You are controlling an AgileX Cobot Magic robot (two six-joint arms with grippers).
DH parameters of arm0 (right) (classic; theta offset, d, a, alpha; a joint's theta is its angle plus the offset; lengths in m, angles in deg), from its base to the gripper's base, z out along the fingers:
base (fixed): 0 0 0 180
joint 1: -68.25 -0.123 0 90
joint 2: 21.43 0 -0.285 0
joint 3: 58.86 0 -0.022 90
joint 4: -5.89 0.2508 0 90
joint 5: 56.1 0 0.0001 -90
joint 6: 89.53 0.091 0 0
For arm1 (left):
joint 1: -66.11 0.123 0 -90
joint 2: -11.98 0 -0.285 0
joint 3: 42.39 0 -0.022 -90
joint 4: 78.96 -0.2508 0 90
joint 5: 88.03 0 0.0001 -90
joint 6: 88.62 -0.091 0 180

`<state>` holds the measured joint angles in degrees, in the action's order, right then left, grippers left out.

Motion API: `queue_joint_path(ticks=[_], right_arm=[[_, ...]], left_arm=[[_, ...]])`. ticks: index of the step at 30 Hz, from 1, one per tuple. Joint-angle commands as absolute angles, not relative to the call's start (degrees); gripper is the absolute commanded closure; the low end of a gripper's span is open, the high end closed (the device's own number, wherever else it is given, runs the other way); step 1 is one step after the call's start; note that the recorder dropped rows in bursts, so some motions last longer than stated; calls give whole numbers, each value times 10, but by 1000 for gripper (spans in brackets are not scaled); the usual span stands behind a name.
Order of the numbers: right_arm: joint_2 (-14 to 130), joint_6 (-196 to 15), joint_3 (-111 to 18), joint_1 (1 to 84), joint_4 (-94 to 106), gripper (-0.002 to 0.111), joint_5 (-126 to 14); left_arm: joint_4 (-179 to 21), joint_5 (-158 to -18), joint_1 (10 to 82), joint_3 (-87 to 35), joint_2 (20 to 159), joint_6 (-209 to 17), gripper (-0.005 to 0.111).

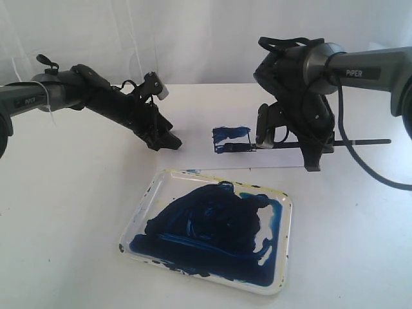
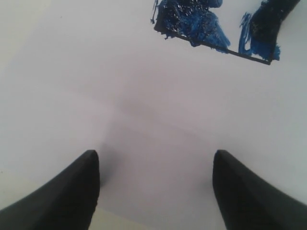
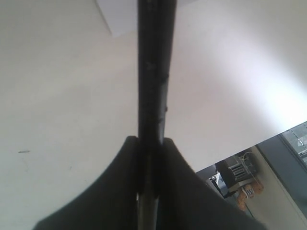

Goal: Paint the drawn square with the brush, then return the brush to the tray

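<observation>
The drawn square (image 1: pixel 230 138) on the white paper is mostly smeared dark blue; in the left wrist view the drawn square (image 2: pixel 201 24) shows blue smears over its black outline. The brush (image 1: pixel 360 141) lies nearly level, its bristle tip at the square's lower edge. My right gripper (image 1: pixel 313 161) is shut on the brush handle (image 3: pixel 154 72). My left gripper (image 1: pixel 168 140) stands open low over the paper, left of the square, its fingers (image 2: pixel 67 191) holding nothing. The tray (image 1: pixel 149 199), smeared dark blue, sits in front.
The white paper sheet (image 1: pixel 193 122) lies on the white table behind the tray. Bare tabletop lies to the left of the tray and to its right. A table edge and room clutter (image 3: pixel 240 182) show in the right wrist view.
</observation>
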<state>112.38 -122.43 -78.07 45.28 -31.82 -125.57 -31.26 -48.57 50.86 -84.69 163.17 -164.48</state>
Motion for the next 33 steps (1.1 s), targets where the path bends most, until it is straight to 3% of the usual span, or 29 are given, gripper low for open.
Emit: queue_joint_path(ticks=[1, 33], right_arm=[[1121, -1202, -782, 455, -340, 108, -1261], [1102, -1173, -741, 482, -377, 108, -1261]], left_arm=[[-330, -475, 507, -845, 1633, -1639, 37], [-331, -476, 507, -845, 1633, -1639, 37]])
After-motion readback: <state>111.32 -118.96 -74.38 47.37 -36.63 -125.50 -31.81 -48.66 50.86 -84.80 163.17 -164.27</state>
